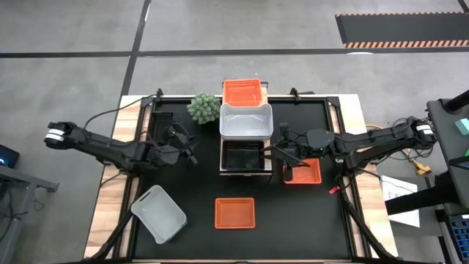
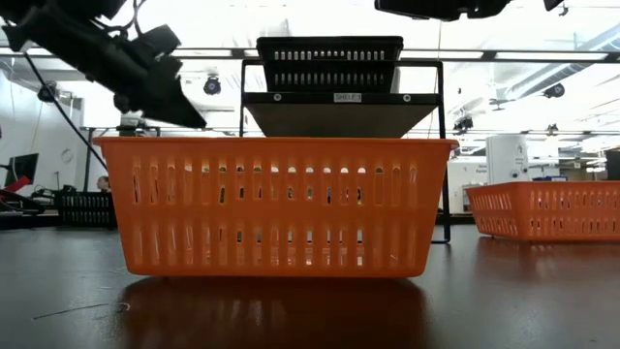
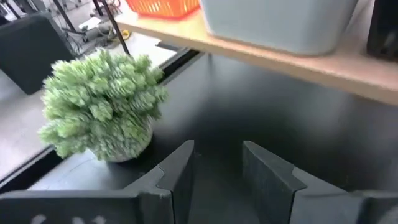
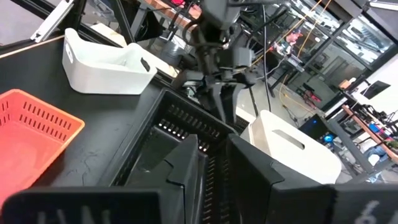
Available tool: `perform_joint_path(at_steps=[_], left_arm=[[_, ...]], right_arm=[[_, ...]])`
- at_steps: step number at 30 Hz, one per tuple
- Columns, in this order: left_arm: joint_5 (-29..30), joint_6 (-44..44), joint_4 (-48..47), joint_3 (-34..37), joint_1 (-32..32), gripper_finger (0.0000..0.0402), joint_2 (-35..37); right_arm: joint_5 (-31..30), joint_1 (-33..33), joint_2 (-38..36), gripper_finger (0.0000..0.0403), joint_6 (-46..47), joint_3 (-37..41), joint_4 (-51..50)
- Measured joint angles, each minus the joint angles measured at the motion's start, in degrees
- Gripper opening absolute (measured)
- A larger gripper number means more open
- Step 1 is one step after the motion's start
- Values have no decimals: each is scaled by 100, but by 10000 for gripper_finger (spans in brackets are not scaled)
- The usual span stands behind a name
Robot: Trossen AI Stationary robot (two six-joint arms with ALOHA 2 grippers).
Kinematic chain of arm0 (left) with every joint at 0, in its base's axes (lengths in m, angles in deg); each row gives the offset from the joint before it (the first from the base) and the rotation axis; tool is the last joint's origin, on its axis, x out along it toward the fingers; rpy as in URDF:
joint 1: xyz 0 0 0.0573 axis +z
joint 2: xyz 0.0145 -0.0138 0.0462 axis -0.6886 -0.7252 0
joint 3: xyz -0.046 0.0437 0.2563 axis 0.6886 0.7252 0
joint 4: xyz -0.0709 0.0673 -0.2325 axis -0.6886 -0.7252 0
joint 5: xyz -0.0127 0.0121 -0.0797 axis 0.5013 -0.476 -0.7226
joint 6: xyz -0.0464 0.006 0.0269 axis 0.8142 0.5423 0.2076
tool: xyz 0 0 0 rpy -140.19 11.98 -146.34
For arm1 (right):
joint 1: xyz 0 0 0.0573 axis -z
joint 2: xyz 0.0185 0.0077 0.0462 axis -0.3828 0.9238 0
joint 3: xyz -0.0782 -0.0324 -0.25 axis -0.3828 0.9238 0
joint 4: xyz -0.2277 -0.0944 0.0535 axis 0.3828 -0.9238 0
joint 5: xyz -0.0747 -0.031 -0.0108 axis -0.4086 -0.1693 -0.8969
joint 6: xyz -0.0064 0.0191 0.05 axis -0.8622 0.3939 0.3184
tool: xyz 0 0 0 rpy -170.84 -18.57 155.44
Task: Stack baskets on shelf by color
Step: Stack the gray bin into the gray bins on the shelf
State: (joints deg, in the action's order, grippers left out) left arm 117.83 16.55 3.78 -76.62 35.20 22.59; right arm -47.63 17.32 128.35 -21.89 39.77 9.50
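The shelf (image 1: 246,139) runs from far to near at the table's middle. On its wood top stand an orange basket (image 1: 242,92) at the far end, a white basket (image 1: 246,121) in the middle and a black basket (image 1: 243,154) at the near end. My right gripper (image 1: 277,152) is open just above the black basket's right side. My left gripper (image 1: 189,152) hangs open left of the shelf with nothing between its fingers (image 3: 214,174). It faces the green plant (image 3: 99,106). My right gripper holds nothing between its two fingers (image 4: 186,165). It comes in level from the table's right. The basket sits level on the shelf's near end (image 2: 329,63).
On the table lie a white basket (image 1: 157,213) at the near left, an orange basket (image 1: 234,213) at the near middle and another orange basket (image 1: 306,172) under my right arm. A dark basket (image 1: 163,126) stands far left, with the plant (image 1: 204,108) beside the shelf.
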Motion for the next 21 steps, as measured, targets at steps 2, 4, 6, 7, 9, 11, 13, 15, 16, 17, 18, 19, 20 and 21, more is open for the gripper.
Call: perform_joint_path(at_steps=[2, 4, 6, 7, 9, 11, 13, 15, 16, 17, 18, 19, 20, 21], left_arm=[[-3, 11, 126, 19, 0, 118, -152], [-12, 8, 308, -18, 0, 118, -287], [-77, -18, 542, -99, 1, 118, -383], [-130, -28, 628, -159, 0, 118, -428], [-189, -43, 709, -282, 0, 118, -508], [-200, -99, 699, -403, -3, 118, -573], [-324, -173, 703, -522, -7, 118, -613], [-611, -187, 691, -640, -7, 118, -627], [-813, -188, 696, -702, -12, 118, -638], [-1051, -191, 684, -748, -17, 118, -640], [-1260, -189, 657, -780, -35, 118, -640], [-1440, -192, 650, -807, -53, 118, -640], [-1580, -190, 644, -837, -78, 118, -640], [-1710, -191, 635, -867, -114, 118, -640]], right_arm=[[0, 0, 0, 75, -73, 0, 2], [2, 0, 0, 73, -124, 0, 0], [1, 0, 0, 70, -131, 0, -4], [1, 0, 0, 69, -141, 0, -27], [1, -2, 0, 68, -181, 0, -107], [0, -2, 0, 68, -209, 0, -200], [2, -2, 0, 70, -203, 0, -208], [0, -2, -7, 69, -204, 0, -206], [1, -2, -20, 68, -206, 0, -208], [2, -2, -28, 67, -207, 0, -208], [3, -2, -37, 66, -205, 0, -206], [4, -2, -47, 65, -205, 0, -209], [4, -2, -62, 64, -205, 0, -227], [4, -2, -70, 62, -205, 0, -260]])
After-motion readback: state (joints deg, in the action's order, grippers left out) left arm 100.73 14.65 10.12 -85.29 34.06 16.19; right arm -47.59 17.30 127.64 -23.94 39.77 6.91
